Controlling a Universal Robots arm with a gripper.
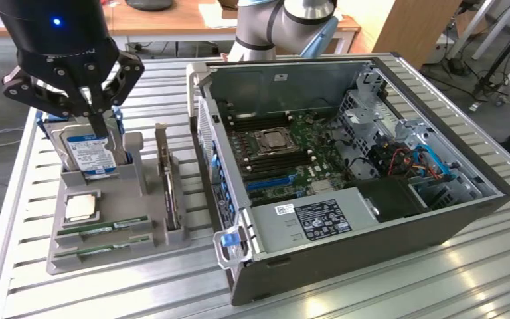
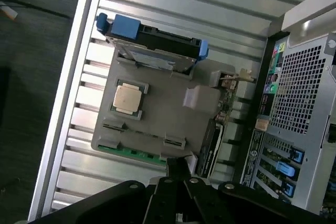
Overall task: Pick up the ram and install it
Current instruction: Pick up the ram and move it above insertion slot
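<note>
The gripper (image 1: pixel 103 129) is seen raised above the grey holder tray (image 1: pixel 162 242), with its black fingers (image 2: pixel 178 167) brought together at the tips and nothing held between them. No part of the tray's contents is touched.

A ram stick (image 1: pixel 103 228) is laid flat in a slot at the tray's end farthest from the hard drive (image 1: pixel 87 149), and a second ram stick (image 1: pixel 103 250) is laid parallel just beside it, nearest the tray's outer edge. In the wrist view a green ram stick (image 2: pixel 131 152) is seen along that edge, close to the fingertips. The processor (image 1: pixel 82 207) is seated between the ram and the upright hard drive. The expansion card (image 1: pixel 168 186) is stood on edge along the tray's side facing the open computer case (image 1: pixel 344 259).

Only a narrow gap is left between tray and case. The tray is set near the slatted counter (image 1: pixel 104 292) edge on the exterior view's left. Bare slats are left beyond the tray's ram end. The case's side is uncovered, so the motherboard (image 1: pixel 308 159) is exposed from above.
</note>
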